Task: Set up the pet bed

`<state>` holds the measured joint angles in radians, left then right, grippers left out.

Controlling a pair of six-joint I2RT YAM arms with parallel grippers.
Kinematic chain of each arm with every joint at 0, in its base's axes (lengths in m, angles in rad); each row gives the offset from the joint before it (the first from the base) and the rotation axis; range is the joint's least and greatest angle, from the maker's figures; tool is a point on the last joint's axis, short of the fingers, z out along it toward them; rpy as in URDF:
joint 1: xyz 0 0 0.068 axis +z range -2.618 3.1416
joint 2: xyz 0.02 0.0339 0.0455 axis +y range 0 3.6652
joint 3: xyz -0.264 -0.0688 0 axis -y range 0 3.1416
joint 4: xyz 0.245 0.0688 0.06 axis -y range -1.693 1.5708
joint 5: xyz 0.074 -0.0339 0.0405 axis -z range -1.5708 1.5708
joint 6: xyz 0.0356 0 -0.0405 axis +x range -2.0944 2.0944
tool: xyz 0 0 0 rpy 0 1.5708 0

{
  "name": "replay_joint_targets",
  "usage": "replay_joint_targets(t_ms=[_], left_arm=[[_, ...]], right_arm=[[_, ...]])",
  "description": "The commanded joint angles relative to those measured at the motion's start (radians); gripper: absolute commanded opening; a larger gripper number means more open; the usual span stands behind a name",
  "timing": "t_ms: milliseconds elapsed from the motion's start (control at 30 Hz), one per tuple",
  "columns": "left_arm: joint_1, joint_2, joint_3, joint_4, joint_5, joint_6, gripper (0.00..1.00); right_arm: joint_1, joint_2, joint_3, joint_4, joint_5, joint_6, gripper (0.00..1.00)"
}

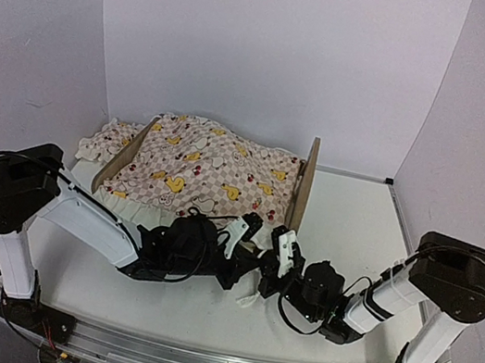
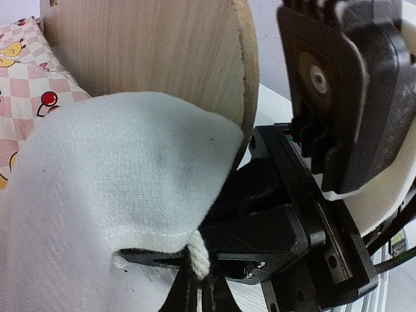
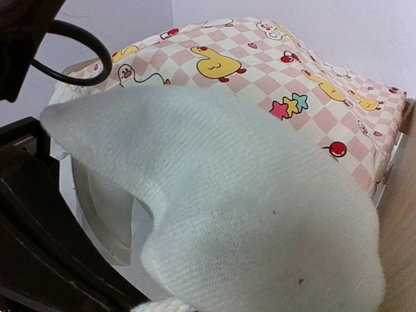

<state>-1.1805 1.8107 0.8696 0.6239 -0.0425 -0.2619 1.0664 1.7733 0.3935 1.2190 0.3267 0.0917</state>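
White fabric (image 2: 117, 188) fills the close foreground of both wrist views, a soft knit sheet with a stitched hem and a twisted cord at its edge. Seen from the left wrist, that corded edge runs down into the left gripper (image 2: 197, 286), whose fingers are pinched together on it. Seen from the right wrist, the same fabric bulges over the lens and hides the fingers. The right gripper (image 1: 282, 248) is closed, but I cannot tell whether it has the fabric between its fingers.

From above, the pet bed (image 1: 303, 188) stands toward the back of the desk (image 1: 349, 219), left of centre, its long side turned to the arms. Its two plywood end boards rise at either end, and the right one is upright just behind the two grippers. A pink checkered cover (image 1: 211, 171) with yellow ducks and cherries lies across the bed from board to board, humped in the middle, its white ruffle hanging over the near side. A matching ruffled piece (image 1: 104, 140) lies outside the bed's left board.

Both grippers meet just in front of the bed's near right corner, almost touching one another, with both arms reaching in low over the desk.
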Motion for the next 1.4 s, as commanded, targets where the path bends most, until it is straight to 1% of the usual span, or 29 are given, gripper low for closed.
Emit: replay_joint_targets(t_ms=[0,33,100,167,233,333,400,467,500,567,600,633,767,900,1133,1267,1367], left_arm=[[0.017,-0.060,-0.024,0.030,0.039,0.025,0.22],[0.019,-0.077,-0.044,0.031,0.038,0.036,0.36],[0.022,-0.122,-0.092,0.034,0.020,0.070,0.59],[0.030,-0.168,-0.137,0.040,0.018,0.135,0.69],[0.041,-0.191,-0.171,0.044,0.034,0.210,0.72],[0.047,-0.209,-0.199,0.058,0.020,0.356,0.72],[0.047,-0.206,-0.203,0.065,0.005,0.479,0.68],[0.052,-0.196,-0.193,0.064,0.003,0.580,0.55],[0.059,-0.199,-0.189,0.050,0.030,0.616,0.50],[0.067,-0.205,-0.184,0.028,0.083,0.627,0.40],[0.068,-0.201,-0.181,0.024,0.072,0.634,0.32],[0.068,-0.195,-0.179,0.021,0.058,0.646,0.26],[0.068,-0.151,-0.159,0.037,-0.077,0.720,0.12],[0.067,-0.080,-0.111,0.093,-0.188,0.790,0.07],[0.062,0.018,-0.026,0.126,-0.259,0.839,0.06],[0.057,0.013,-0.022,0.142,-0.211,0.842,0.06],[0.038,0.007,-0.015,0.142,-0.207,0.872,0.10]], right_arm=[[-0.023,0.007,0.000,0.124,-0.081,-0.050,0.00],[-0.028,0.005,-0.005,0.124,-0.090,-0.049,0.00],[-0.040,0.002,-0.013,0.125,-0.115,-0.040,0.00],[-0.051,0.003,-0.015,0.123,-0.145,-0.037,0.00],[-0.057,0.004,-0.015,0.123,-0.163,-0.033,0.00],[-0.061,0.002,-0.016,0.123,-0.174,-0.029,0.00],[-0.060,-0.001,-0.018,0.123,-0.180,-0.025,0.00],[-0.060,-0.002,-0.018,0.122,-0.184,-0.023,0.00],[-0.061,0.000,-0.017,0.121,-0.184,-0.021,0.00],[-0.061,-0.006,-0.018,0.118,-0.179,-0.017,0.00],[-0.061,-0.013,-0.021,0.117,-0.175,-0.014,0.00],[-0.061,-0.018,-0.023,0.115,-0.173,-0.013,0.00],[-0.061,-0.044,-0.024,0.099,-0.182,-0.010,0.00],[-0.061,-0.047,-0.014,0.076,-0.184,-0.009,0.00],[-0.062,-0.048,-0.007,0.073,-0.187,0.008,0.00],[-0.061,-0.047,-0.002,0.071,-0.186,0.007,0.00],[-0.061,-0.050,0.001,0.070,-0.184,0.007,0.00]])
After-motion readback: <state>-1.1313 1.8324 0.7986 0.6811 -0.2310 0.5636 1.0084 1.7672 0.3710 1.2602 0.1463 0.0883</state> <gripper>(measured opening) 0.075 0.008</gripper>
